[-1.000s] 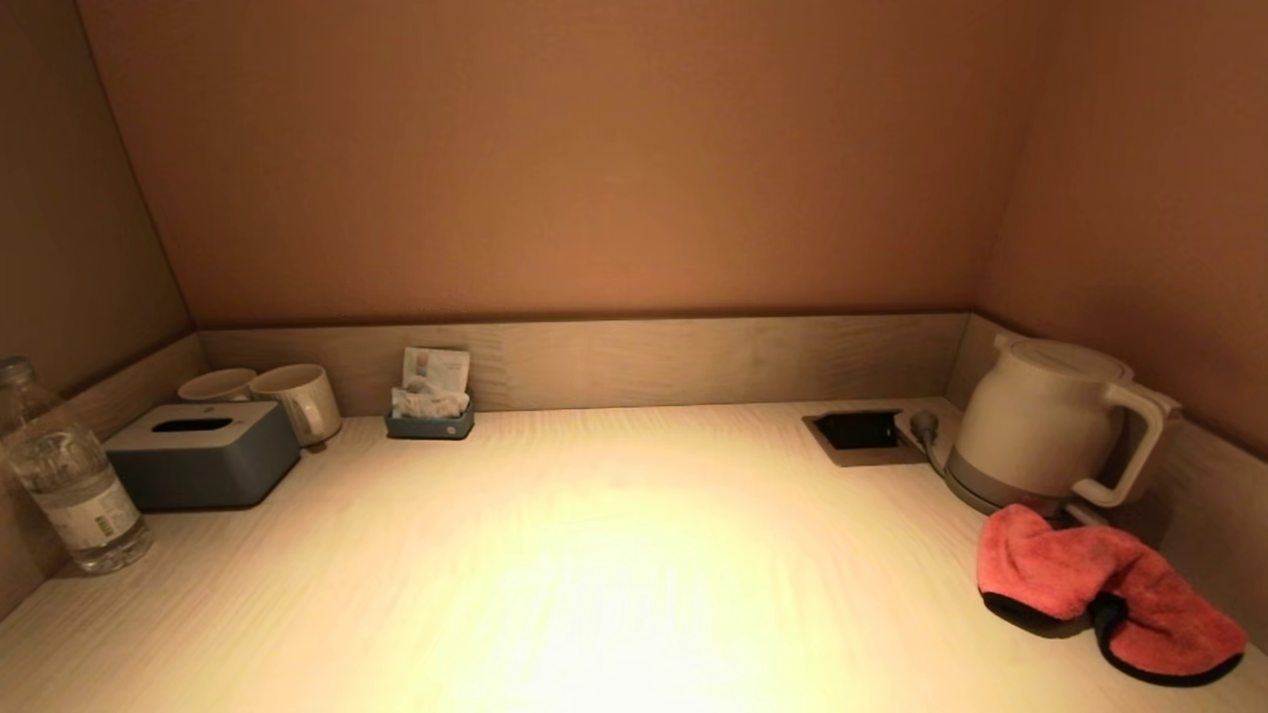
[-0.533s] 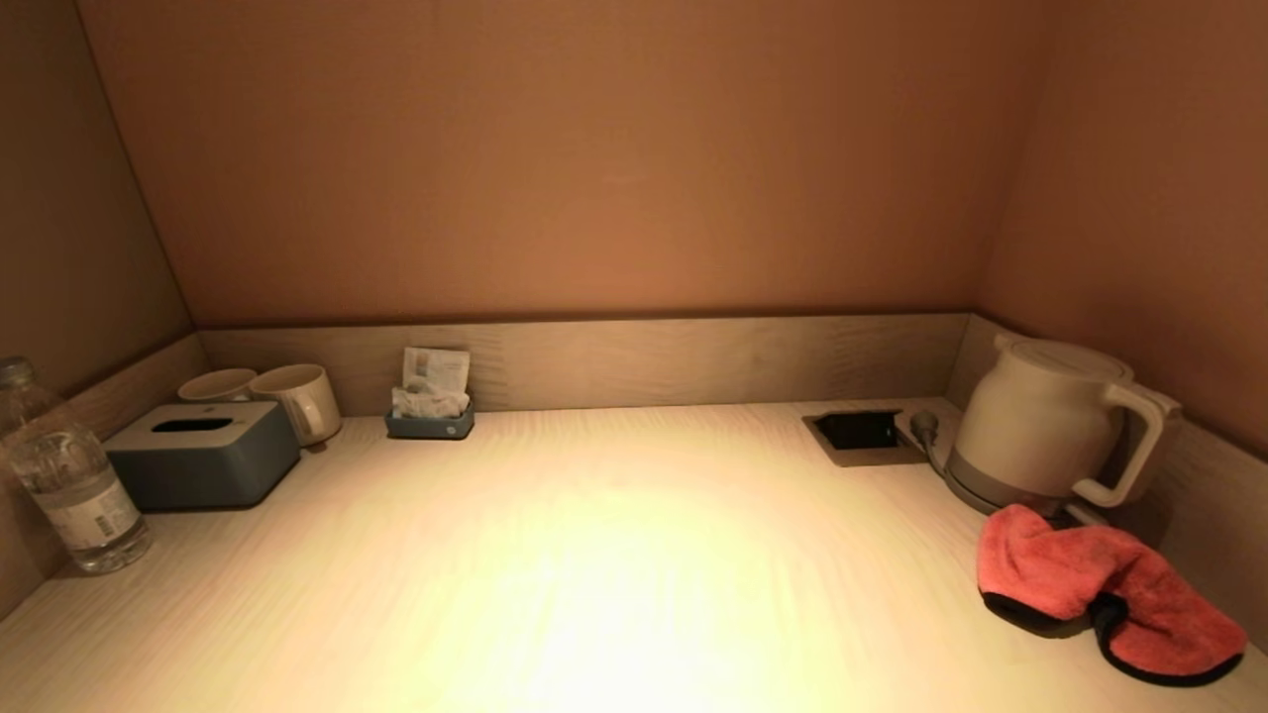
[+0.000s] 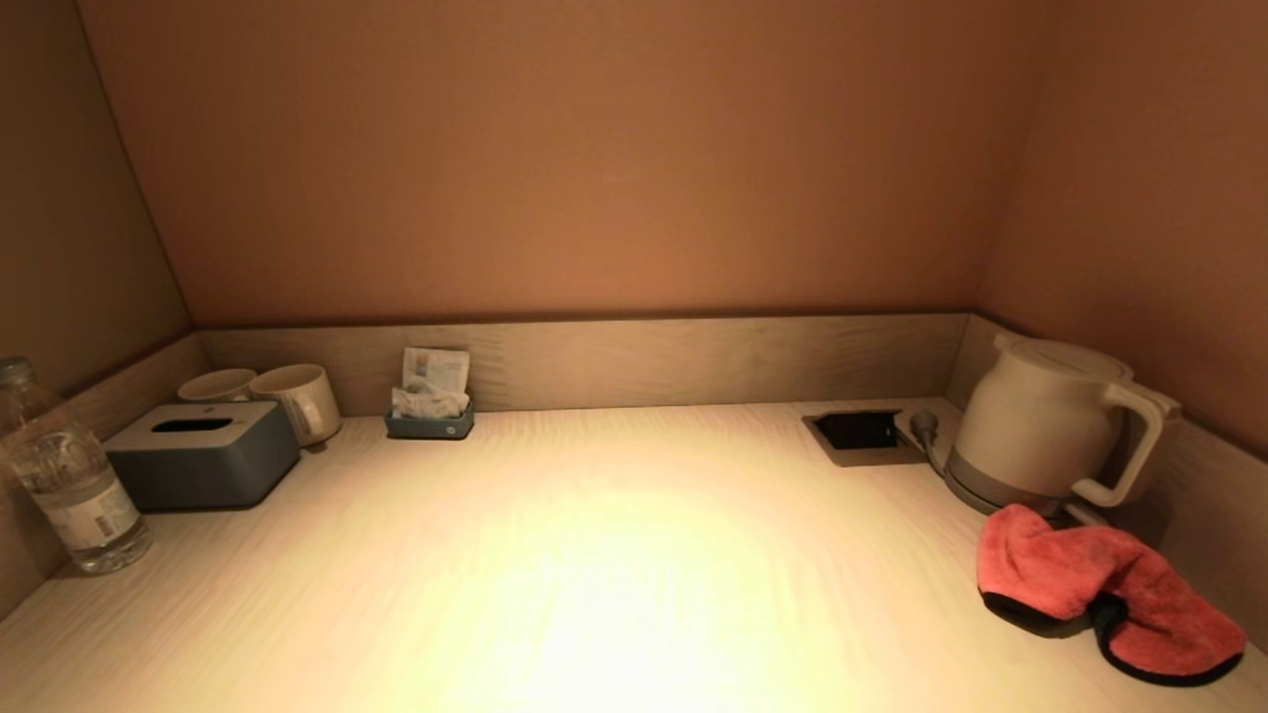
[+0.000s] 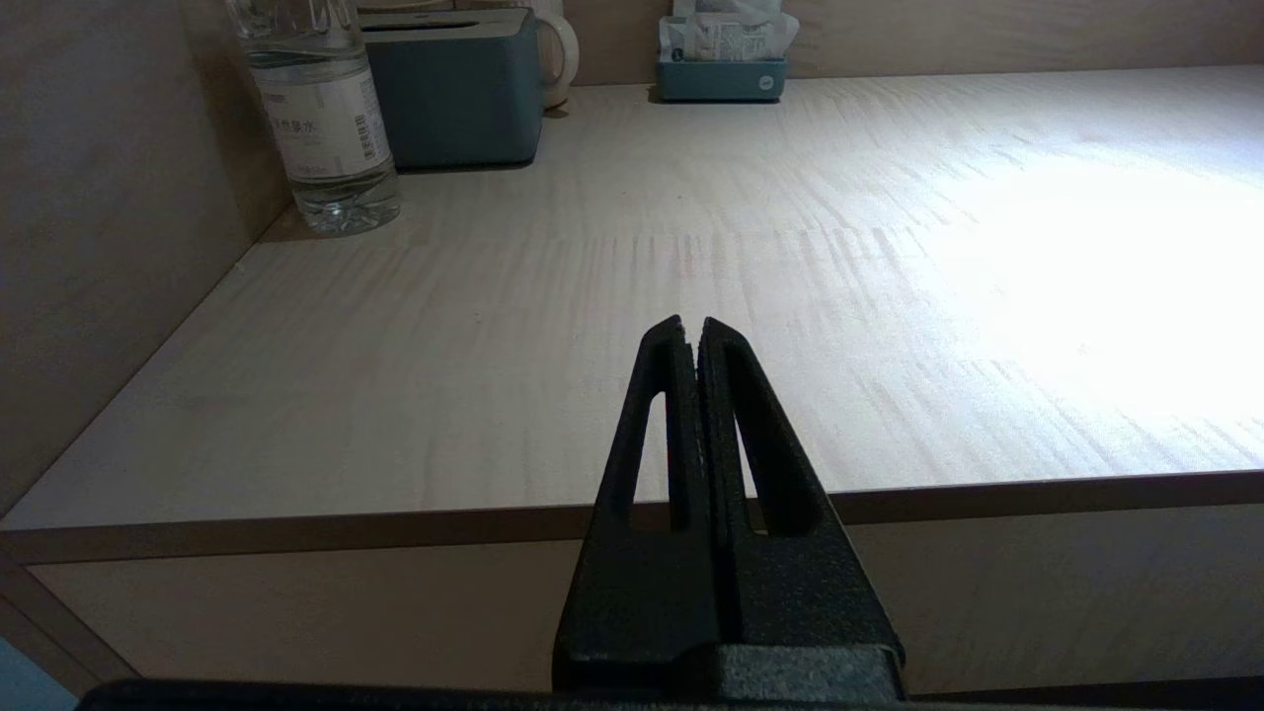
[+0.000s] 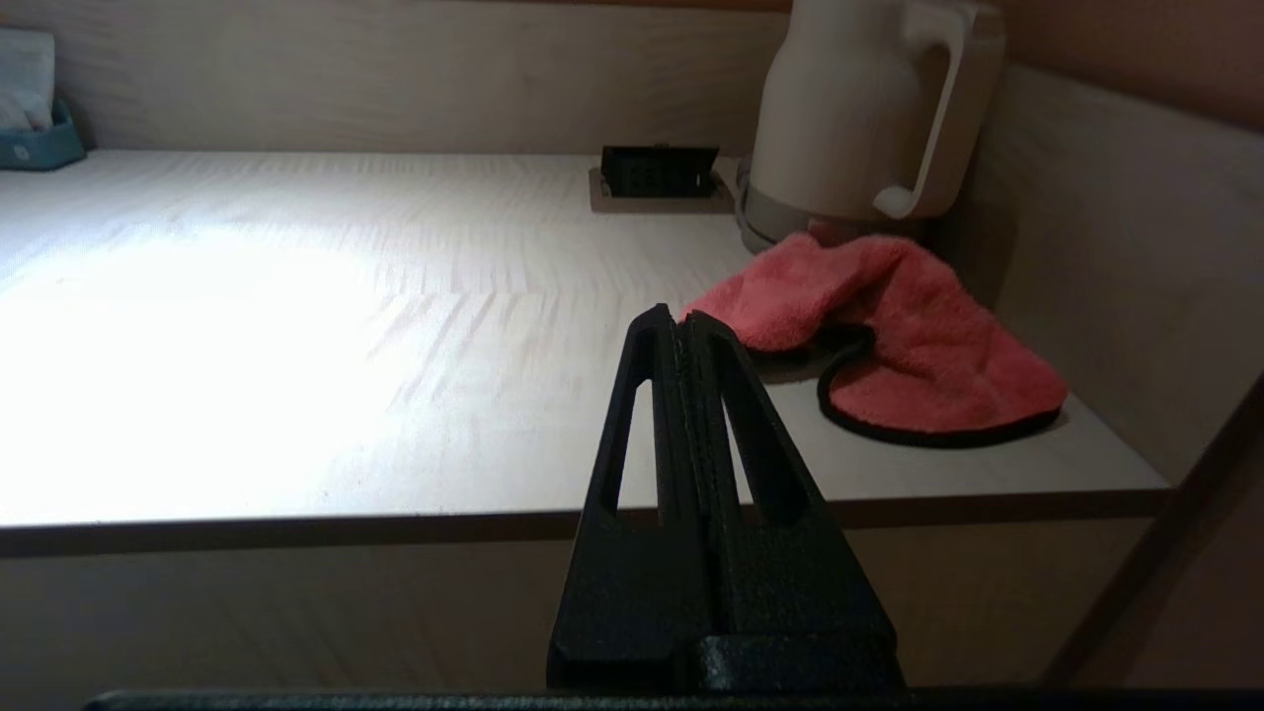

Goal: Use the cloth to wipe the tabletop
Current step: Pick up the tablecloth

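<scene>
A red cloth (image 3: 1100, 584) with a black edge lies crumpled on the pale wooden tabletop (image 3: 614, 555) at the near right, just in front of the kettle. It also shows in the right wrist view (image 5: 889, 336). My right gripper (image 5: 683, 318) is shut and empty, held in front of the table's front edge, short of the cloth. My left gripper (image 4: 689, 326) is shut and empty, in front of the table's front edge on the left side. Neither gripper shows in the head view.
A white kettle (image 3: 1050, 426) and a recessed socket (image 3: 860, 432) stand at the back right. A water bottle (image 3: 64, 475), a grey tissue box (image 3: 203, 454), two mugs (image 3: 297, 398) and a small sachet tray (image 3: 430, 416) stand at the left and back. Low walls border three sides.
</scene>
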`<state>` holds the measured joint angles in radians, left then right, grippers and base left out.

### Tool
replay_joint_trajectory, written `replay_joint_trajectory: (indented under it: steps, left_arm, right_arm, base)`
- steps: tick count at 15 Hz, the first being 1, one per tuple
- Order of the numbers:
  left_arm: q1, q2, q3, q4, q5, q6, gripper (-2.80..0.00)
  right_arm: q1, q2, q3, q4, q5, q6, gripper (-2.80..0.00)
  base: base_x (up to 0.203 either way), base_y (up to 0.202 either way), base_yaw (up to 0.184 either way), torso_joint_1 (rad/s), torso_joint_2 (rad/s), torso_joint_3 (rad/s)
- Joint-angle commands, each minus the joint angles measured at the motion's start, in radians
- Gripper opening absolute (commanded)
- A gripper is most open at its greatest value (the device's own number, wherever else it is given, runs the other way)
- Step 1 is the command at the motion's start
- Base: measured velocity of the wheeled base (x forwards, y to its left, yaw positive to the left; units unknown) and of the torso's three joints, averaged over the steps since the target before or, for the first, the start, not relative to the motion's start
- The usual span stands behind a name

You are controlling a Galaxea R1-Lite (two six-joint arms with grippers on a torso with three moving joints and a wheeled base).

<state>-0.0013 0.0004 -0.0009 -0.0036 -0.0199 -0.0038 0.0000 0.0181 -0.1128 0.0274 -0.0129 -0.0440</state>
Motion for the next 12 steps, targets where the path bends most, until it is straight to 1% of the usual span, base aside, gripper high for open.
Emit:
replay_joint_trajectory:
  steps: [1,4,6,8,10,12]
  left_arm:
    - [0.001,0.001,0.000,0.000,0.000,-0.001,-2.80]
    - [0.000,0.001,0.001,0.001,0.000,-0.001,-2.80]
    - [0.001,0.000,0.000,0.001,0.000,-0.001,-2.80]
    - [0.001,0.001,0.001,0.001,0.000,-0.001,-2.80]
    - [0.001,0.001,0.001,0.000,0.000,-0.001,-2.80]
    - [0.000,0.001,0.001,0.001,0.000,-0.001,-2.80]
  right_arm:
    - [0.001,0.073,-0.076,0.059,-0.007,-0.001,-2.80]
    - [0.004,0.311,-0.159,0.074,-0.014,-0.002,-2.80]
    - [0.005,0.433,-0.211,0.052,-0.014,-0.001,-2.80]
    - [0.000,0.605,-0.273,0.032,-0.021,0.008,-2.80]
    - [-0.025,0.795,-0.341,0.007,-0.045,0.026,-2.80]
    - [-0.095,1.026,-0.402,-0.048,-0.056,0.044,-2.80]
  base:
    - [0.000,0.000,0.000,0.000,0.00,0.000]
    - [0.000,0.000,0.000,0.000,0.00,0.000]
    - [0.000,0.000,0.000,0.000,0.00,0.000]
    - [0.000,0.000,0.000,0.000,0.00,0.000]
    - [0.000,0.000,0.000,0.000,0.00,0.000]
    - [0.000,0.000,0.000,0.000,0.00,0.000]
